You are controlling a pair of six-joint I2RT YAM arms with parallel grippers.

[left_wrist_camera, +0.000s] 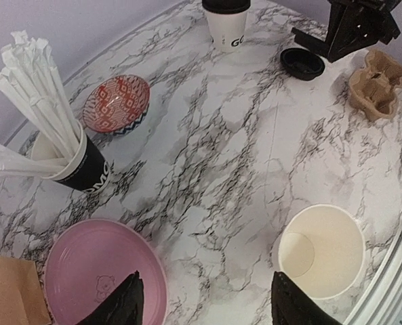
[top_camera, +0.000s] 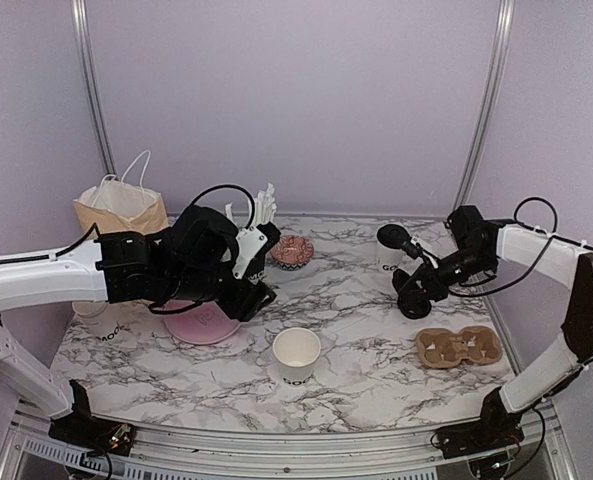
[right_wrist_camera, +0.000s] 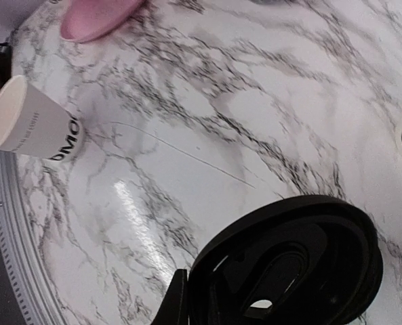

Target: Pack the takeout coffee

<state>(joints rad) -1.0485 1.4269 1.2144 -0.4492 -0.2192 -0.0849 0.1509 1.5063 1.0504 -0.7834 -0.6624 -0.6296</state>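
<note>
The takeout coffee (top_camera: 389, 250), a white cup with a black lid, stands at the back right; it also shows in the left wrist view (left_wrist_camera: 226, 24). My right gripper (top_camera: 418, 293) is beside it, shut on a loose black lid (right_wrist_camera: 289, 264), one finger (right_wrist_camera: 177, 298) against the rim. That lid (left_wrist_camera: 302, 63) is held above the table. My left gripper (left_wrist_camera: 207, 308) is open and empty, hovering between the pink plate (left_wrist_camera: 92, 271) and a lidless white cup (left_wrist_camera: 323, 250). In the top view the left gripper (top_camera: 256, 298) is over the plate's right edge.
A cardboard cup carrier (top_camera: 459, 347) lies at the front right. A black cup of white straws (left_wrist_camera: 78, 166) and a patterned bowl (left_wrist_camera: 116, 103) stand at the back. A brown paper bag (top_camera: 121, 210) and a stack of white cups (top_camera: 96, 320) are at the left.
</note>
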